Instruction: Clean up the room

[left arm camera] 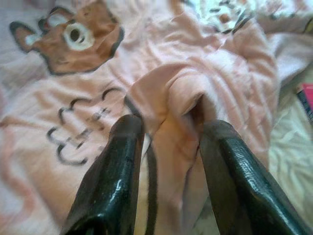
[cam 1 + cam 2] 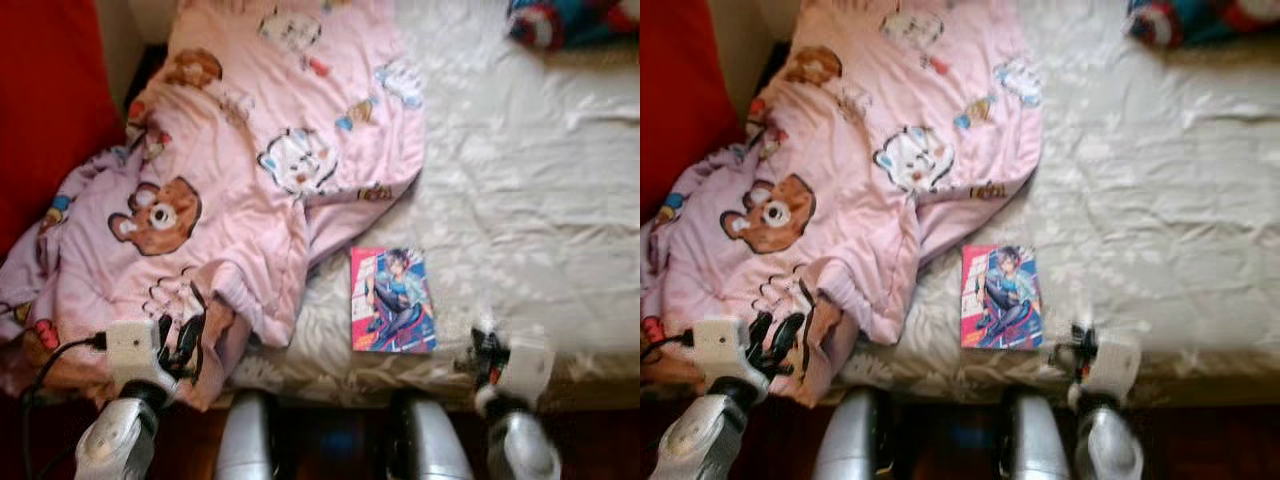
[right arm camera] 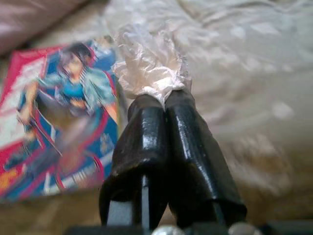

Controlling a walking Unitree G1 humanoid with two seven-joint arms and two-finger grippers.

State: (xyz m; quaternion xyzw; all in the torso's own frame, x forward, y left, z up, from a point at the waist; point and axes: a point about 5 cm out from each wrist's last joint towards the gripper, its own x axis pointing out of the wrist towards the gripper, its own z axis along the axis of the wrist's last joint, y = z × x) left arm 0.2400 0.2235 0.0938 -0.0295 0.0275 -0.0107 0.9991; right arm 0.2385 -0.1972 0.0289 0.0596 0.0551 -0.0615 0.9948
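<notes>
Fingers of the right gripper [image 3: 155,98] are pressed together on a crumpled white wrapper [image 3: 149,63], held just beside the comic book [image 2: 392,300] near the bed's [image 2: 520,190] front edge. The left gripper [image 1: 168,142], well to the comic's left, has its fingers spread narrowly above the pink bear-print blanket [image 2: 250,170]. To tidy well, lift the wrapper away without loosening the pinch. The comic's cover lettering seems too blurred to read.
</notes>
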